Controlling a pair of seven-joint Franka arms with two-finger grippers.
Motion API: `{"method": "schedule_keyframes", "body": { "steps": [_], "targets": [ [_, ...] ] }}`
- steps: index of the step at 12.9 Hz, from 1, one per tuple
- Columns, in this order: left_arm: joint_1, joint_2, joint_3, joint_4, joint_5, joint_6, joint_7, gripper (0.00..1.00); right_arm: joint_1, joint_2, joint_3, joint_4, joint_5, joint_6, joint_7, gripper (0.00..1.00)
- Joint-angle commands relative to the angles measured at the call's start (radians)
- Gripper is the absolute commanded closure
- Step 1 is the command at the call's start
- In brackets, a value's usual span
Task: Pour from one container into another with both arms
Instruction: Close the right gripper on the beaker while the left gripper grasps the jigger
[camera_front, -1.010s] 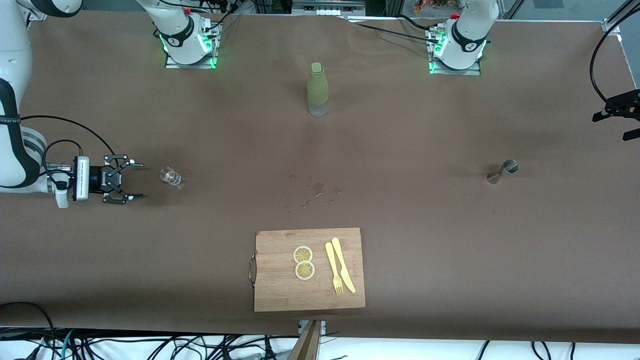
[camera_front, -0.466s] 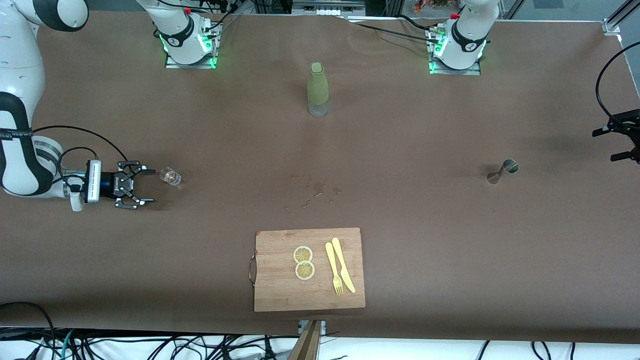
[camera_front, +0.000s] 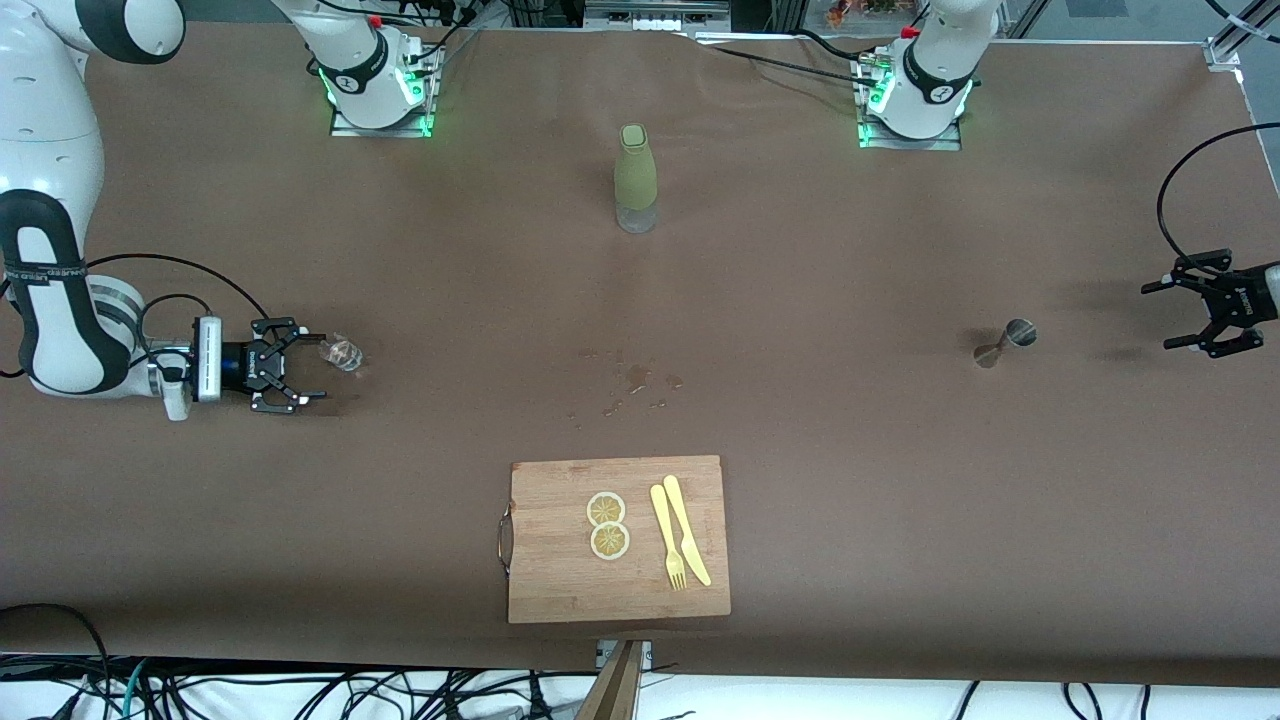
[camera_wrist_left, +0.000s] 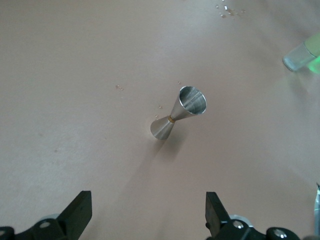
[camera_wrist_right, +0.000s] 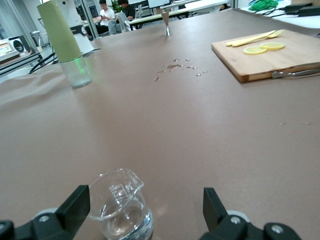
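Right gripper (camera_front: 303, 371) fingers spread wide, nothing held, beside cup (camera_front: 343, 353); left gripper (camera_front: 1181, 314) likewise wide, empty, near jigger (camera_front: 1004, 343).

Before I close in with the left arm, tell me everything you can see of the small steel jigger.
The small silver steel hourglass-shaped jigger stands upright on the brown table, toward the left arm's end. Two cones meet at a narrow waist with a thin gold band; its upper cup looks empty. Nothing touches it; the open left claw is short of it.
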Motion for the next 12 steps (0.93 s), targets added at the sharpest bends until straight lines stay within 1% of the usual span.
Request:
{"method": "schedule_keyframes", "body": {
  "steps": [1, 5, 8, 12],
  "targets": [
    [0.018, 0.054, -0.01, 0.012, -0.067, -0.012, 0.191, 0.0, -0.001, -0.019, 0.0, -0.034, -0.045, 0.009, -0.02, 0.0],
    [0.016, 0.141, -0.011, 0.011, -0.136, -0.034, 0.374, 0.0, 0.011, -0.03, 0.0, -0.028, -0.046, 0.014, 0.031, 0.0],
    [0.016, 0.179, -0.013, 0.012, -0.176, -0.055, 0.437, 0.0, 0.011, -0.028, 0.0, -0.028, -0.042, 0.014, 0.036, 0.0],
    [0.004, 0.236, -0.017, 0.023, -0.271, -0.065, 0.54, 0.0, 0.009, -0.03, 0.001, -0.014, -0.039, 0.012, 0.085, 0.0]
  ]
}}
